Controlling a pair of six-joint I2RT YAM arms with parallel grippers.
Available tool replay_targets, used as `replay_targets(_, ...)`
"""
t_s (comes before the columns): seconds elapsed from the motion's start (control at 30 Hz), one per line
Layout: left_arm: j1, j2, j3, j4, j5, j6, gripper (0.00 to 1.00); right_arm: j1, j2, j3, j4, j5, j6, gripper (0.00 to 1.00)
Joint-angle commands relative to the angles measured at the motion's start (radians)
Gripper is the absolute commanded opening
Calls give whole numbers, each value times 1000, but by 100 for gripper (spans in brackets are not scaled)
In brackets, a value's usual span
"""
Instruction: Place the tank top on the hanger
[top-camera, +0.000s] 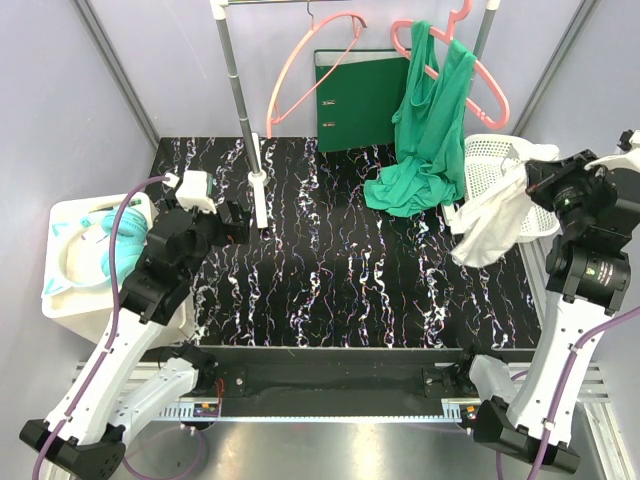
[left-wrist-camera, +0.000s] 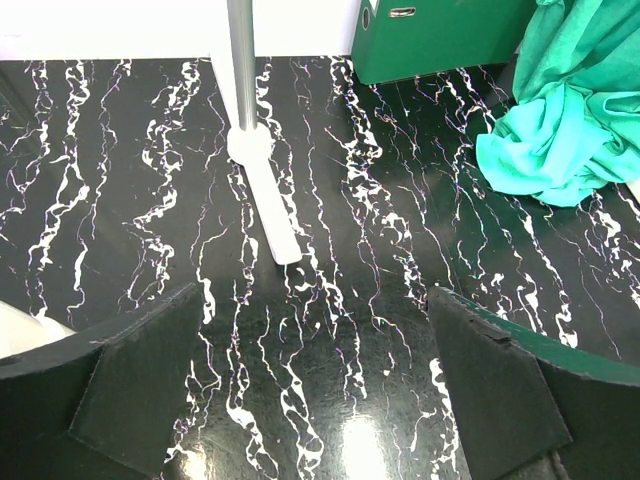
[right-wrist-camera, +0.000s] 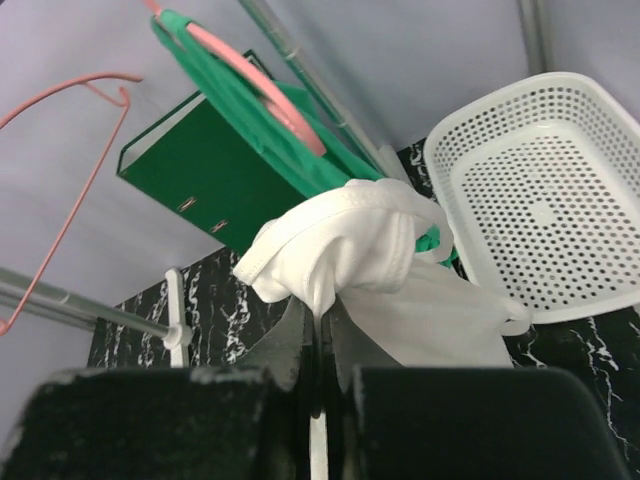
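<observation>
Presently the right hand (right-wrist-camera: 318, 335) clenches the white tank top (top-camera: 495, 225), drooping seemingly lengthwise downward.

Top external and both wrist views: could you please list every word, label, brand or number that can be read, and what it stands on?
No text is legible in any view.
On the right arm's black housing, a small round green mark: too small to read.
On the green lever-arch binder: no lettering shows.

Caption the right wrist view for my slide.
Right gripper shut on the white tank top, held up beside the white basket, thin pink hanger hanging beyond.
</observation>
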Motion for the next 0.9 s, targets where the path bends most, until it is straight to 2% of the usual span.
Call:
replay_targets(0.0, -4, -29, -2, 31, 5, -5, 99, 7, -3, -4, 59, -168, 15, 0)
replay_targets(0.07, -2, -58, -13, 40, -15, -3, 99, 29, 7, -22, 90, -232, 42, 0)
replay_targets(0.1, -2, -64, -21, 46, -33, 0, 99, 88, 14, -28, 91, -231, 45, 0)
replay_targets(0.13, -4, -69, -21, 52, -39, 3, 99, 149, 17, -39, 85, -207, 27, 0)
replay_targets(0.2, -1, -69, -22, 52, -47, 10, 99, 277, 22, -51, 79, -54, -3, 0)
replay_targets(0.23, -2, -61, -22, 49, -50, 12, 99, 403, 28, -62, 83, -15, -17, 0)
replay_targets(0.67, -1, -29, -29, 51, -82, 21, 99, 854, 96, -109, 131, 186, -5, 0)
replay_targets(0.87, -1, -14, -32, 51, -90, 26, 99, 1029, 224, -71, 172, 238, -19, 0)
